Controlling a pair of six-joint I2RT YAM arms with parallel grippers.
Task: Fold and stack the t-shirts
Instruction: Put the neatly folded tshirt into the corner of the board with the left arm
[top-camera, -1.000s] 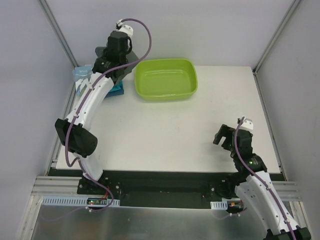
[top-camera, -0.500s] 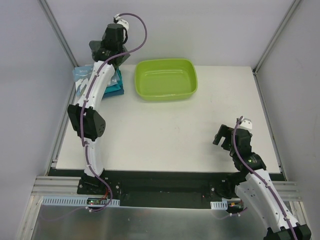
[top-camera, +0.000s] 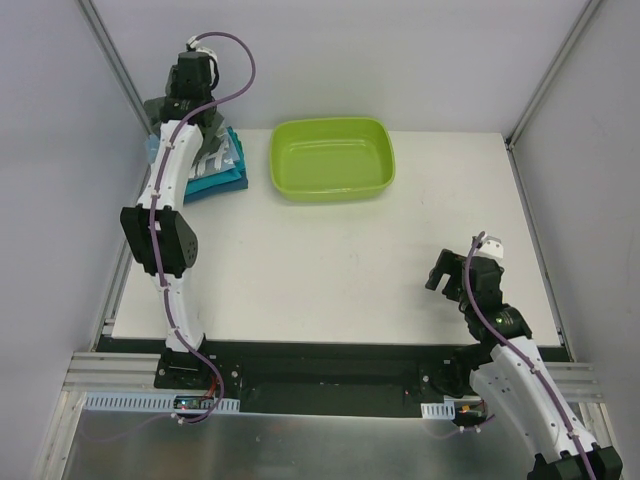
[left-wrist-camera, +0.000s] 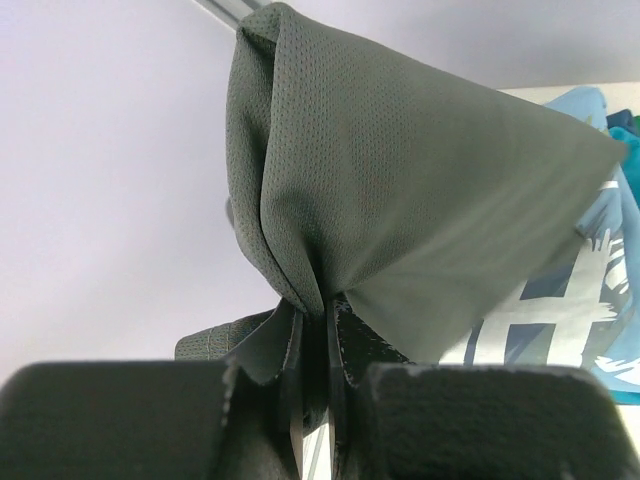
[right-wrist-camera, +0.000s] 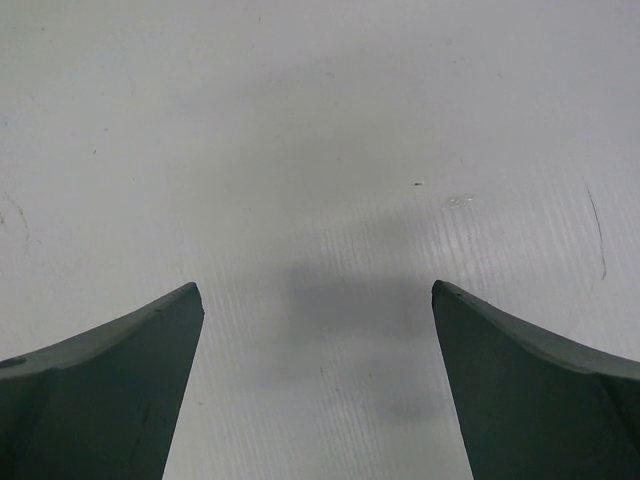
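"Where is the left arm (top-camera: 163, 190)?"

"Stretched nearly straight. It runs from its base at the bottom left of the overhead view up into the upper left corner, with the wrist out past the far edge of the worktop (top-camera: 330, 270)."

"And the left tool (left-wrist-camera: 313, 325)?"

"Pinched almost closed on a bunch of the dark grey shirt (left-wrist-camera: 400, 190). On the wrist camera the cloth gathers into the narrow slit between the jaws, then fans out above them in a loose cone."

"So the grey one isn't lying flat?"

"No, it hangs off the tool, above and just beside the pile (top-camera: 222, 165) in the upper left of the worktop. On top of that pile is the light blue shirt (left-wrist-camera: 565, 300) with the big white letters. From overhead you can see the teal shirts (top-camera: 218, 182) folded beneath it. I can't tell whether the grey cloth touches the pile."

"The green tub (top-camera: 332, 194)?"

"On the worktop at upper centre, just right of the pile, apart from both arms."

"And the right arm (top-camera: 505, 345)?"

"Low at the lower right, folded back on itself with the wrist aimed up and to the left. The right tool (right-wrist-camera: 315, 290) gapes wide, its fingers (right-wrist-camera: 100, 380) well apart over bare worktop, gripping nothing."
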